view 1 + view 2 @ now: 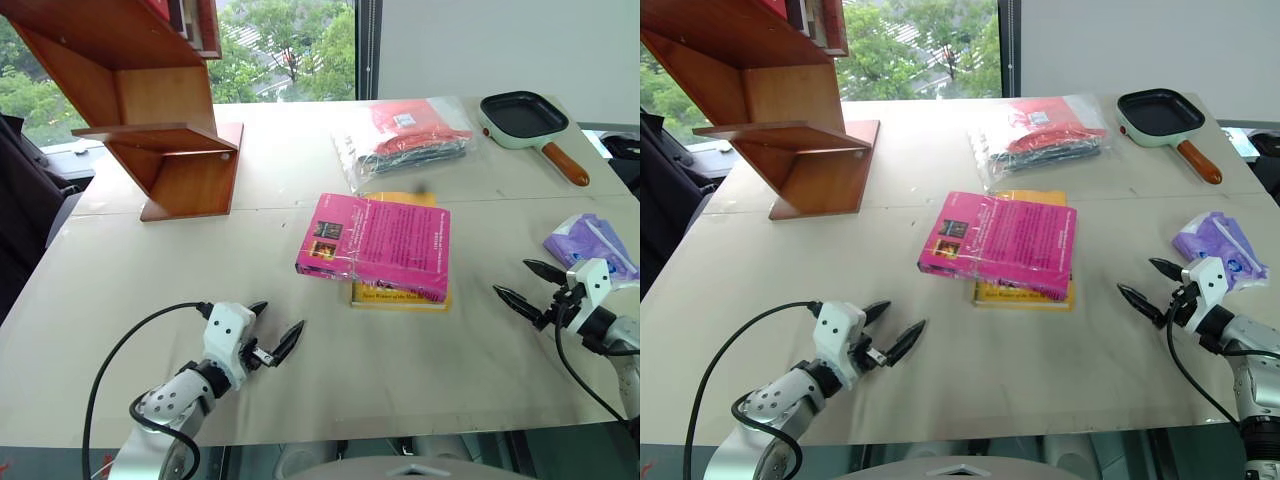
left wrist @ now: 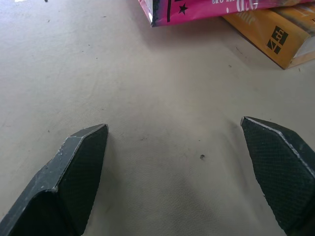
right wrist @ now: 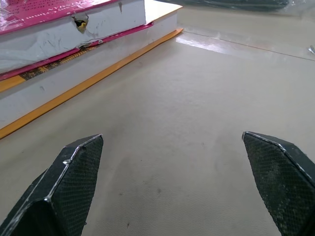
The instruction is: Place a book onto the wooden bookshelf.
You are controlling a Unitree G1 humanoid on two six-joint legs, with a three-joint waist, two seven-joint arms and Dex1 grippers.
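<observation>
Bright window daylight — soft shadows, sharp focus.

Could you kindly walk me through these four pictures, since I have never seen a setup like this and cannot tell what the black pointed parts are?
This is a humanoid robot at a table. The two wide pictures come from cameras on its head, looking down over its arms. The black pointed parts are the fingers of its two pincers: the left pincer and the right pincer. Both are open and hold nothing. The two close pictures are taken from each wrist, looking out between those fingers.

On the table lies a magenta-pink book, stacked on a yellow book. Behind them are a clear plastic bag with red contents, a small frying pan and, far left, the wooden bookshelf. A purple packet lies by the right pincer.
</observation>
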